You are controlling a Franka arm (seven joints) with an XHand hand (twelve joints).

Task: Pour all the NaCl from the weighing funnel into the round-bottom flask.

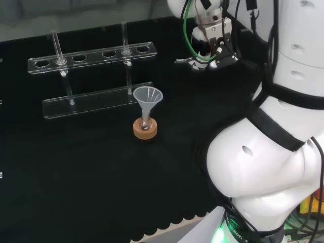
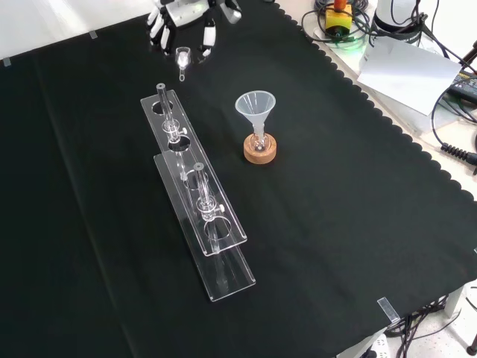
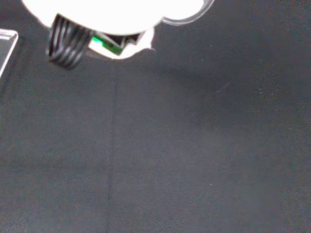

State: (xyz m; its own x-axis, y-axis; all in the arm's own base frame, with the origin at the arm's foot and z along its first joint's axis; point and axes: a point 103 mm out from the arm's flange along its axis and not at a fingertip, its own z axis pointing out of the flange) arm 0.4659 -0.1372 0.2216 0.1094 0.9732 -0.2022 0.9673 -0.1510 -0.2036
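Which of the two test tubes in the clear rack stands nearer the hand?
In the front view, the upper test tube, at the rack's top end, is nearer the hand; the other test tube stands farther down the rack.

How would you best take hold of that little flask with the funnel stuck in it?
I'd probably pinch the flask's short neck from the side, just under the funnel. The funnel's wide cone blocks a grip from above, and the cork ring hides the round body below.

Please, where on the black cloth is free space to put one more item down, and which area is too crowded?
Front view: bare cloth lies right of the cork stand to the scalloped edge, and more left of the clear rack. It is tight between the rack and the funnel, and near the robot hand at the top.
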